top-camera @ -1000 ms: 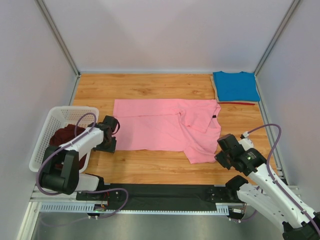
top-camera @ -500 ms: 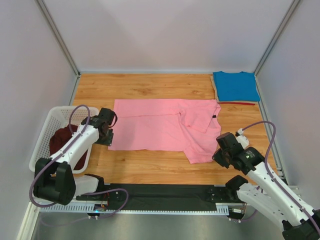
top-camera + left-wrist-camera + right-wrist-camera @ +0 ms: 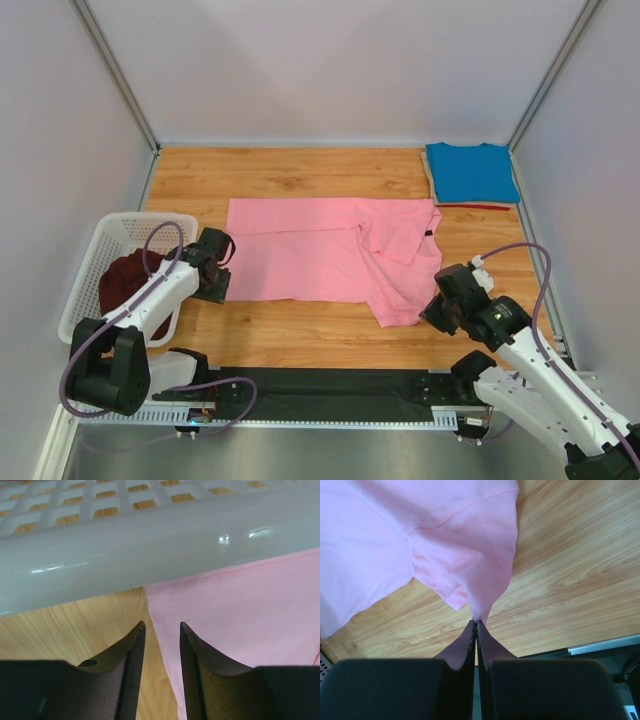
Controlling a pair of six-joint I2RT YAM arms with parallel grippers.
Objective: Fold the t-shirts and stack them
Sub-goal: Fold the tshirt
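Here, the right hand [image 3: 476,623] is pinched shut on a near corner of the pink t-shirt [image 3: 310,250].
The left hand [image 3: 161,626] stands part open, holding nothing, over the shirt's left edge beside the white basket [image 3: 85,270]; the shirt lies spread on the bench [image 3: 290,172].

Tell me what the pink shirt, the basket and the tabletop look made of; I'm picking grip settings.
Pink shirt: soft matte fabric, probably cotton; wrinkles, stitched hem.
Basket: glossy white plastic; highlights on its rim.
Tabletop: wood or wood-look laminate; grain shows.
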